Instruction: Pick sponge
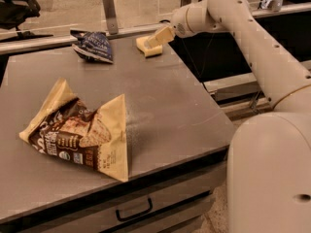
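Although the gripper (154, 39) is brought near the sponge (148, 51), no grasp is made yet. The gripper is found at the far edge of the table (184, 106), carried on the white arm (243, 28), which is stretched in from the side.

- Gripper state: how far it is open cannot be told. Nothing is seen to be held clear of the surface.
- Sponge: a pale yellow block, located directly beneath the gripper tip and just beyond it. It is rested flat on the tabletop and is not lifted. The gripper tip is overlapped with the sponge's upper edge as viewed. Whether contact is made cannot be told.
- Dark blue snack bag (95, 46): laid near the gripper, on the side away from the arm. It is apart from the sponge and is not in the line of approach.
- Tan-and-brown snack bag (80, 130): stood well apart from the gripper, toward the near side of the table.
- Drawer handle (133, 210): set under the table's front edge, farthest from the gripper.

Progress, as judged: the approach is taken to be still under way, since the gripper is still being lowered toward the target. The pick itself is not yet done. The gripper is yet to be closed on the block, the hold made sure, and the sponge raised off the table. The task is reckoned to be about midway, with the decisive part outstanding.
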{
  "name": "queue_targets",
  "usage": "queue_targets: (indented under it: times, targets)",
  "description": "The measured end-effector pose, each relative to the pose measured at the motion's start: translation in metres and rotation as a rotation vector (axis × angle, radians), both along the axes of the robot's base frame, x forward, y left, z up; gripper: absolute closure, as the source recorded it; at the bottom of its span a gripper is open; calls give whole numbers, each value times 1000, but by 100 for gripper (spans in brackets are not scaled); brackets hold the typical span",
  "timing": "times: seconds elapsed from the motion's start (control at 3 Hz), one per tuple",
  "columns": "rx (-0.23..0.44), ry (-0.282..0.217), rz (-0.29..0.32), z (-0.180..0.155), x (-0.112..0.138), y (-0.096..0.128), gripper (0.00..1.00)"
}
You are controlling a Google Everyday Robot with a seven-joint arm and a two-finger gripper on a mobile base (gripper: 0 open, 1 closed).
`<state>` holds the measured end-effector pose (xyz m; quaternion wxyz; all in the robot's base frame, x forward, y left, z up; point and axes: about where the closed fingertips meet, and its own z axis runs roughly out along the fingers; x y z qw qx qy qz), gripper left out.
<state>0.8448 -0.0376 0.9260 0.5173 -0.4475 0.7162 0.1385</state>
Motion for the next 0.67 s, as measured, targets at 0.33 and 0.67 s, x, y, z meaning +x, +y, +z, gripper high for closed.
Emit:
queue_targets:
  times: [0.33,0.67]
  targets:
    - [10,25,-6,-20,7,6,0]
    - [6,46,-10,-39,13,11,0]
